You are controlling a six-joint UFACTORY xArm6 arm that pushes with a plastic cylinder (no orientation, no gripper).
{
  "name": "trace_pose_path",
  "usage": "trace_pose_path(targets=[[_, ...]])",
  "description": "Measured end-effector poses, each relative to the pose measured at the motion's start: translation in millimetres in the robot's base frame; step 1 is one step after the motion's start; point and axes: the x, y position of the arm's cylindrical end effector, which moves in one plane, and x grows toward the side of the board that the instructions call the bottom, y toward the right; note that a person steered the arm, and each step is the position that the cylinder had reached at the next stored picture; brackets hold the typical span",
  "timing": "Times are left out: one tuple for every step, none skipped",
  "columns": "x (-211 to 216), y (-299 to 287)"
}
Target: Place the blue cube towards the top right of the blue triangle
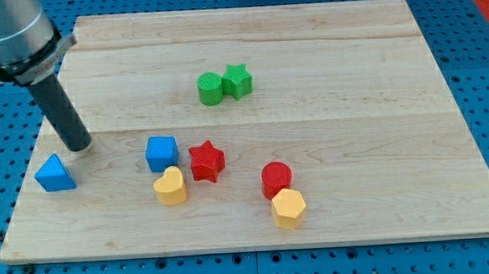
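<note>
My tip (79,146) is resting bare on the wooden board (323,32), touching no block and pushing nothing. It is sitting just above and to the right of the blue triangle (55,174), apparently a little apart from it, though the rod's shadow is making the gap hard to judge. The blue cube (161,152) is lying further toward the view's right, near the yellow heart (171,187) and the red star (206,162). As I judge it, the cube is already lying right and slightly up of the triangle but well apart, so the push that brings it close is still waiting.
</note>
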Motion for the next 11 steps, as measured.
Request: trace_pose_path(targets=[[17, -44], [35, -25], [27, -21], [27, -11], [1, 28], [-28, 131], [-11, 199], [55, 153], [40, 131], [18, 157], [33, 91]])
